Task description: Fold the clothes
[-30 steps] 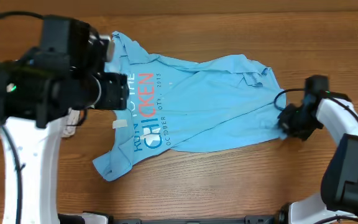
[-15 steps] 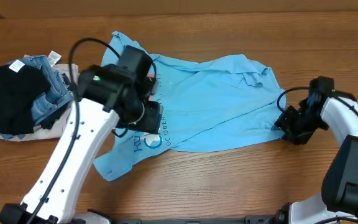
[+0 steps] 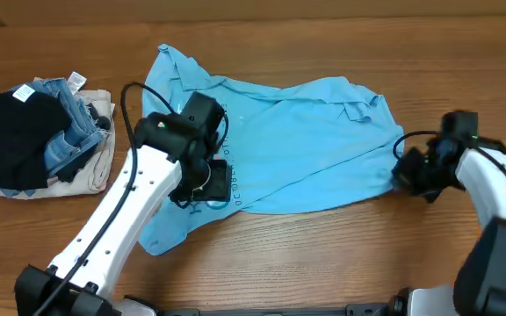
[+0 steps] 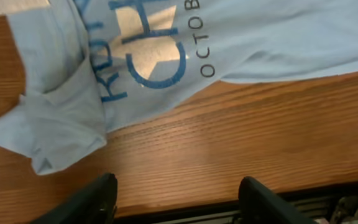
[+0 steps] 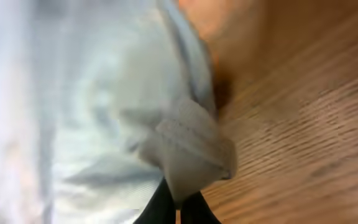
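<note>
The light-blue T-shirt (image 3: 306, 140) lies crumpled in the middle of the table (image 3: 323, 263); the left arm (image 3: 148, 189) hangs over its lettering, hiding most of it from overhead; the left gripper (image 4: 178, 198) holds its fingers apart above bare wood beside the hem; the right gripper (image 5: 178, 210) is pinched on the shirt's right edge; other garments (image 3: 33, 132) lie piled far left.

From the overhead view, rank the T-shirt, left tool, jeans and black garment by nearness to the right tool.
1. T-shirt, its right edge pinched in the right tool.
2. Left tool, above the shirt's left half.
3. Jeans, in the pile at far left.
4. Black garment, leftmost, at the frame edge.
</note>
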Controlling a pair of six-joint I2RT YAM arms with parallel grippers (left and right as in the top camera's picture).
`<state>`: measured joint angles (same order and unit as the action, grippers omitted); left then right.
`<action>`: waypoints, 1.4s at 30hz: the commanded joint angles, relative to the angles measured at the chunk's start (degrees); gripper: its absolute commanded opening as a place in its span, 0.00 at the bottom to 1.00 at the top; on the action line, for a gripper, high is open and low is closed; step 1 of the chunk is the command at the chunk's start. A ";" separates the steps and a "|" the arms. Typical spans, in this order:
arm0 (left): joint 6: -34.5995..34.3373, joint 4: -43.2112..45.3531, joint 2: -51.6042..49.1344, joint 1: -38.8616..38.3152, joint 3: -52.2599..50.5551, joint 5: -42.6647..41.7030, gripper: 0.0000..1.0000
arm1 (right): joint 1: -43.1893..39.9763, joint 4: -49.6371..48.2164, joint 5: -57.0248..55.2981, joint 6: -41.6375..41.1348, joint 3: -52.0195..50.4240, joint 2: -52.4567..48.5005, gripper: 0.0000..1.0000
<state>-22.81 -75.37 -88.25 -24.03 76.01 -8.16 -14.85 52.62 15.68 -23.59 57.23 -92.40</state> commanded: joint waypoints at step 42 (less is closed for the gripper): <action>-10.69 26.93 -2.23 9.92 -27.04 12.61 0.23 | 0.13 0.81 2.45 1.07 3.61 10.54 0.04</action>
<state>-35.66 -50.33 -88.47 -14.48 49.84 3.31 -14.85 53.58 17.78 -22.85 59.90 -82.35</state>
